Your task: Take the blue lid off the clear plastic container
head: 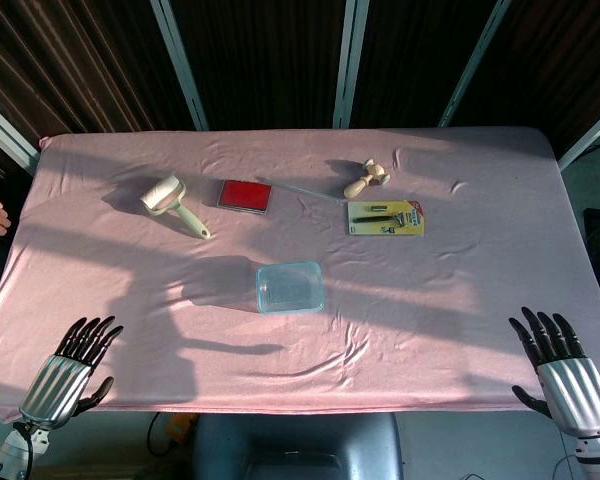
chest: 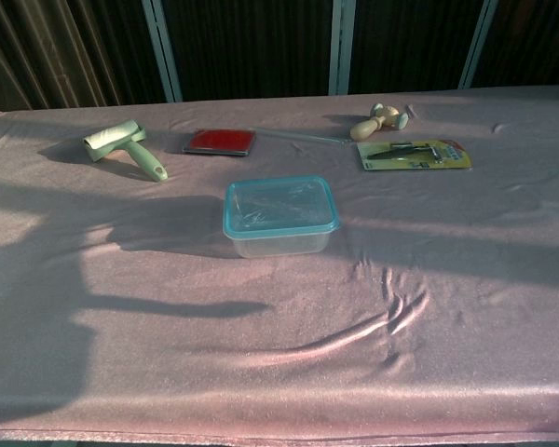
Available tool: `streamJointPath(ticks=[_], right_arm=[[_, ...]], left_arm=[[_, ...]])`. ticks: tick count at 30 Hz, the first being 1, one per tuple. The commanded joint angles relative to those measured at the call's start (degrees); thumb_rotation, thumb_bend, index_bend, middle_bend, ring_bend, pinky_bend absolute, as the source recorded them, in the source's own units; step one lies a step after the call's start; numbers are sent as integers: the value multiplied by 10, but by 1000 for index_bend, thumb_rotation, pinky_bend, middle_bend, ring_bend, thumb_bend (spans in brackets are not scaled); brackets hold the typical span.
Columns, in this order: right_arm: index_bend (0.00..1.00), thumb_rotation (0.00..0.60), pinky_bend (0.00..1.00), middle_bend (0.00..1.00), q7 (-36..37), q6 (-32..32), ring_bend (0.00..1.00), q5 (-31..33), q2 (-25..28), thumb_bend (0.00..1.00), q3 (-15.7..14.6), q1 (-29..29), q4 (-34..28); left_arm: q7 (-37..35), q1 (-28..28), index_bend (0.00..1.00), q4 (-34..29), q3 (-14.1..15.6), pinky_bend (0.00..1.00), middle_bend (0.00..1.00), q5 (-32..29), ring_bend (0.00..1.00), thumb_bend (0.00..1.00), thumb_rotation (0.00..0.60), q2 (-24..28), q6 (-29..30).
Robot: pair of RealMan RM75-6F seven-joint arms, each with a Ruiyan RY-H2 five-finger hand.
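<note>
clear plastic container [chest: 281, 231] is seen mid-table on the pink cloth [chest: 447, 307], rectangular with rounded corners, blue lid [chest: 280, 205] seated on top. left hand [head: 68, 375] and right hand [head: 563, 373] are held at the near edge, fingers spread, nothing gripped, well apart from it.

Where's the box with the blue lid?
The box sits mid-table in both views, lid still on, nearer the robot than the red pad, and far from both hands.
</note>
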Motion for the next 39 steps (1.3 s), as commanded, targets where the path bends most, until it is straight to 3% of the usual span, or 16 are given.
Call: streamJointPath(ticks=[1,5,10,13,16,23,28,34,39], right_arm=[[0,600,0,0,-1,0,0,-1,-1,183,-1,0,0],[0,600,0,0,-5,1,0,-4,-2,182,-2,-1,0],[0,600,0,0,-3,5,0,-6,-2,182,-2,-3,0],[0,600,0,0,-3,5,0,-6,-2,182,-2,-3,0],[0,600,0,0,-6,-1,0,-2,-3,182,-2,-1,1],[0,600,0,0,-14,-14,0,-1,-6,183,-3,4,-3],[0,600,0,0,-18,-29,0,10,-5,182,-2,9,-6],[0,600,0,0,-20,-39,0,18,-4,182,-2,11,-8],[0,600,0,0,-9,-39,0,20,4,182,-3,11,-10]], left_arm=[[-5,-1,0,0,1,0,0,2,0,340,600,1,0],[-26,-7,0,6,5,0,0,16,0,331,600,-2,1],[-130,-40,0,31,21,0,0,81,0,304,600,-25,8],[-145,-48,0,35,23,0,0,92,0,292,600,-30,8],[-192,-95,0,40,20,0,0,135,0,275,600,-62,-12],[-188,-182,0,11,-31,0,0,123,0,270,600,-140,-96],[-136,-253,0,15,-99,0,0,39,0,270,600,-225,-220],[-107,-302,0,82,-154,0,0,-47,0,272,600,-308,-281],[-86,-331,0,136,-176,0,0,-80,0,268,600,-350,-294]])
